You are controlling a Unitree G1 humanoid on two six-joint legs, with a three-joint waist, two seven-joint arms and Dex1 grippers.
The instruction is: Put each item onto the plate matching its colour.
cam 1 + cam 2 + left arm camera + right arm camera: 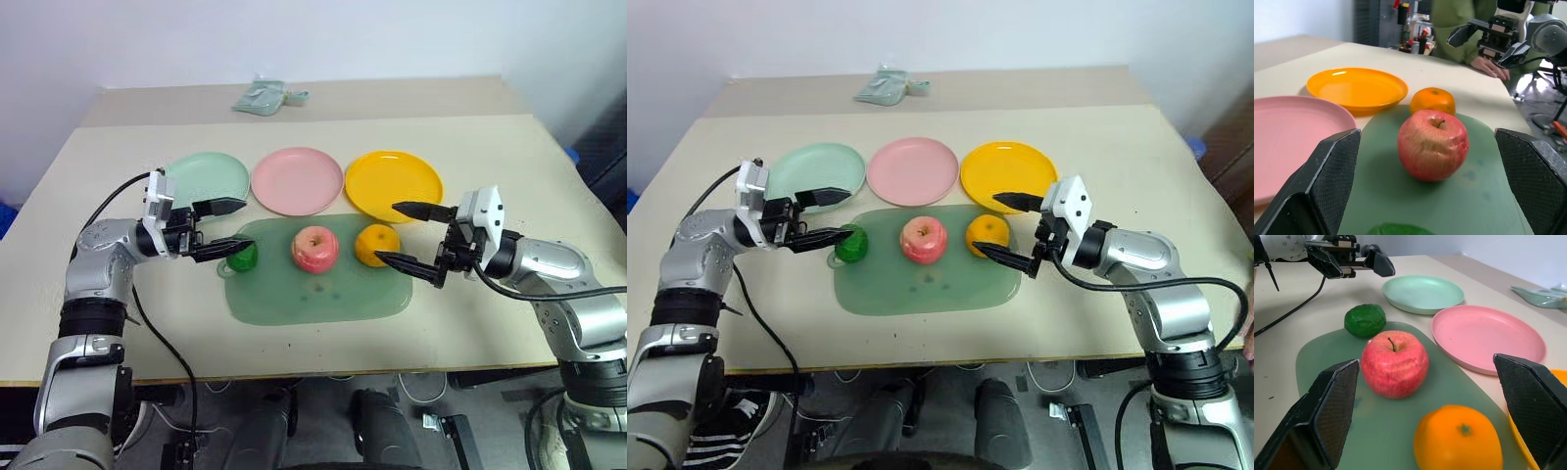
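On the pale table point(490, 323) in the head view, a see-through green mat point(313, 299) holds three toy fruits in a row: a dark green round fruit point(243, 256), a pink-red apple point(314, 249) and an orange point(376, 245). Behind the mat sit a round mint green plate point(206, 177), a round pink plate point(297, 180) and a round yellow-orange plate point(393, 185), all bare. The left gripper point(217, 230) is spread wide beside the green fruit. The right gripper point(404, 235) is spread wide beside the orange. A pale green packet point(265, 96) lies far back. From the left wrist, the apple stands between spread fingers point(1327, 181). From the right wrist, apple and orange lie between spread fingers point(1327, 411).
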